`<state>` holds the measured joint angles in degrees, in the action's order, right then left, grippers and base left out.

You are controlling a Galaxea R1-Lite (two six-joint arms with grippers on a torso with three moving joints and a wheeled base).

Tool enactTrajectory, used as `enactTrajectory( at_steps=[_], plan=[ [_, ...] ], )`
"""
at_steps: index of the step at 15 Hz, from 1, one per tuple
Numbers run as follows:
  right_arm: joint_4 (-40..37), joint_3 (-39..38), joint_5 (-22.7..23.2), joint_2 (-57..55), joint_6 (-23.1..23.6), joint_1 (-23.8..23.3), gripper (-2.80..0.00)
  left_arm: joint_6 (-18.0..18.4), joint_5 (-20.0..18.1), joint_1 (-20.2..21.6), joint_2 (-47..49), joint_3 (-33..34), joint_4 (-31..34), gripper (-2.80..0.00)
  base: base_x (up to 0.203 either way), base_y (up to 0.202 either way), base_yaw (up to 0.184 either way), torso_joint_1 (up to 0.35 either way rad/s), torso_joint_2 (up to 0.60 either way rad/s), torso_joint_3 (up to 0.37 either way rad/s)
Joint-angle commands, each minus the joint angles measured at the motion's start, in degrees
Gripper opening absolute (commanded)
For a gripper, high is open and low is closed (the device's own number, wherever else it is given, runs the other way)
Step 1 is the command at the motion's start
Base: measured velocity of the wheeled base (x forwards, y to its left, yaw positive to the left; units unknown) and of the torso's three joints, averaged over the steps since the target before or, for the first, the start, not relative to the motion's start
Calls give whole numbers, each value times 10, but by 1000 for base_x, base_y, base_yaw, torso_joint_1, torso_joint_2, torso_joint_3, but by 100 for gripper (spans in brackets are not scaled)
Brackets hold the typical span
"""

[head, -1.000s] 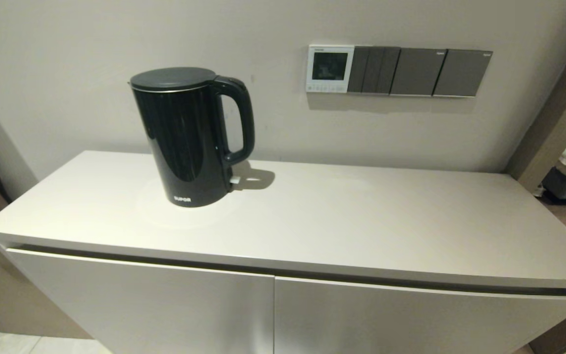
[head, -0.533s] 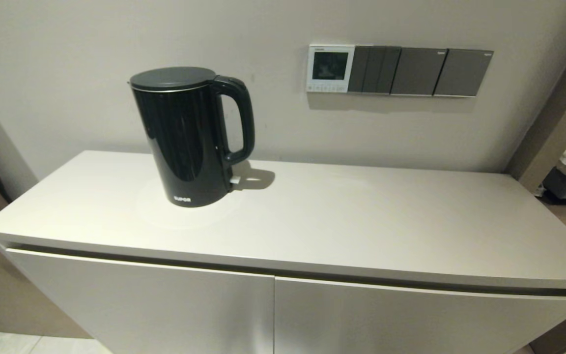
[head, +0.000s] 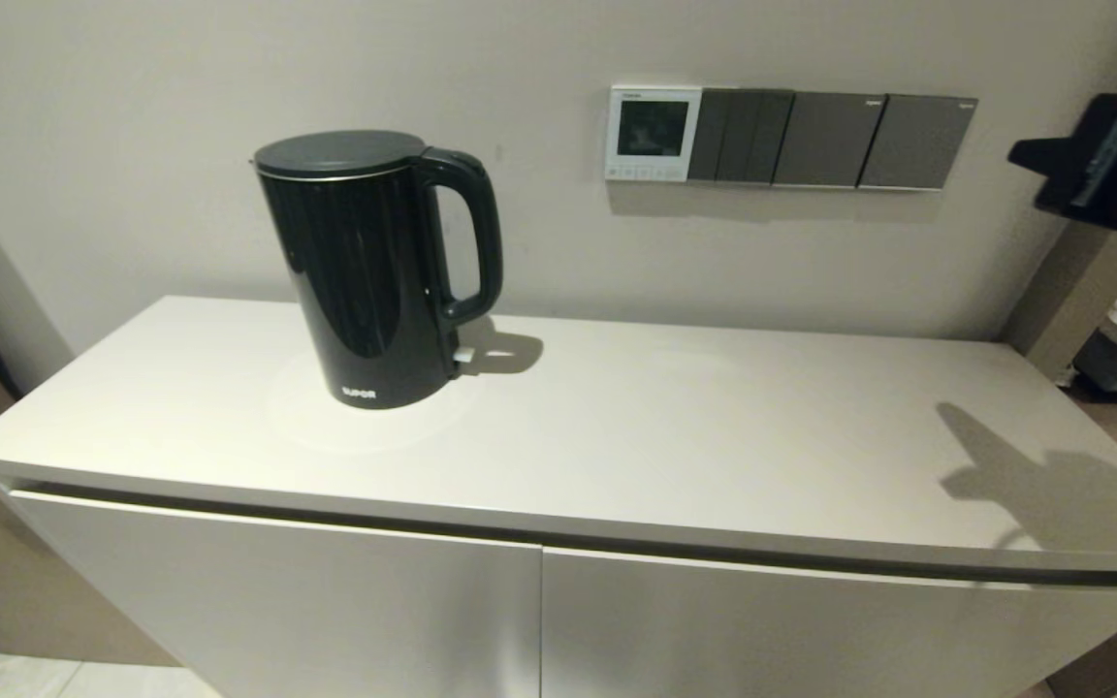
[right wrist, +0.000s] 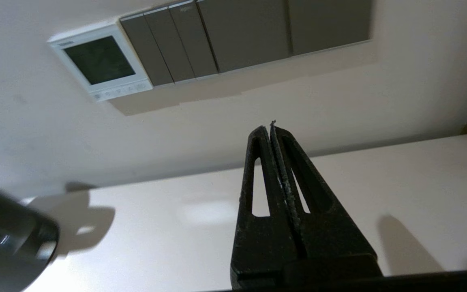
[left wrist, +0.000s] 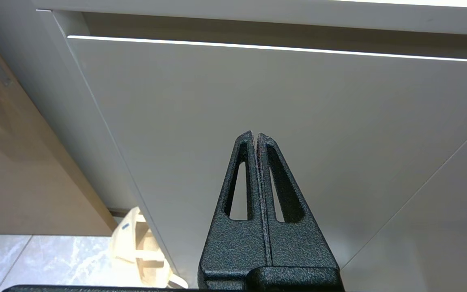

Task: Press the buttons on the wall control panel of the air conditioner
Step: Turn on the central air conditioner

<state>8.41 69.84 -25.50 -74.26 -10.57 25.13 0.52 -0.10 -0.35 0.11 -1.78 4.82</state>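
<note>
Two tools are on record, both with fingers pressed together and nothing held. One, the right tool (right wrist: 271, 126), shows in its wrist view at lower centre of the frame, raised above the pale counter (right wrist: 379, 194) and well apart from the wall; in the head view only a dark part of its arm appears at the upper right edge, with its shadow cast on the counter at lower right. Its closed tips point toward the wall below the row of dark grey switch plates (head: 830, 139). The wall control panel (head: 653, 133) is mounted on the wall at upper centre-right of the head view, touching the left end of the switch plates; its screen is dark. The buttons (head: 646, 173) run along the panel's lower edge, untouched; in the right wrist view the panel (right wrist: 99, 61) sits at upper left with the buttons (right wrist: 120, 91) beneath the screen. A black kettle (head: 374, 267) stands upright on the counter, left of centre, handle facing right. The left tool (left wrist: 255, 136) hangs low in front of the white cabinet door (left wrist: 258, 101), below the counter edge.
</note>
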Motion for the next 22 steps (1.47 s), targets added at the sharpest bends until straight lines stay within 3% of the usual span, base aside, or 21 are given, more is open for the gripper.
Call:
enactTrajectory(
  at_steps=[1,3,6,10,22],
  plan=[
    [34,41,-58,-104,0,31,-280,0,0,0,0,0,0,-280,0,0,0,0,0,0],
    [115,50,-97,-145,19,39,-280,0,0,0,0,0,0,-280,0,0,0,0,0,0],
    [174,61,-109,-198,37,52,-280,0,0,0,0,-1,0,-280,0,0,0,0,0,0],
    [181,113,-105,-257,42,81,-280,0,0,0,0,0,0,-280,0,0,0,0,0,0],
    [182,265,-101,-386,82,82,-280,0,0,0,0,0,0,-280,0,0,0,0,0,0]
  ],
)
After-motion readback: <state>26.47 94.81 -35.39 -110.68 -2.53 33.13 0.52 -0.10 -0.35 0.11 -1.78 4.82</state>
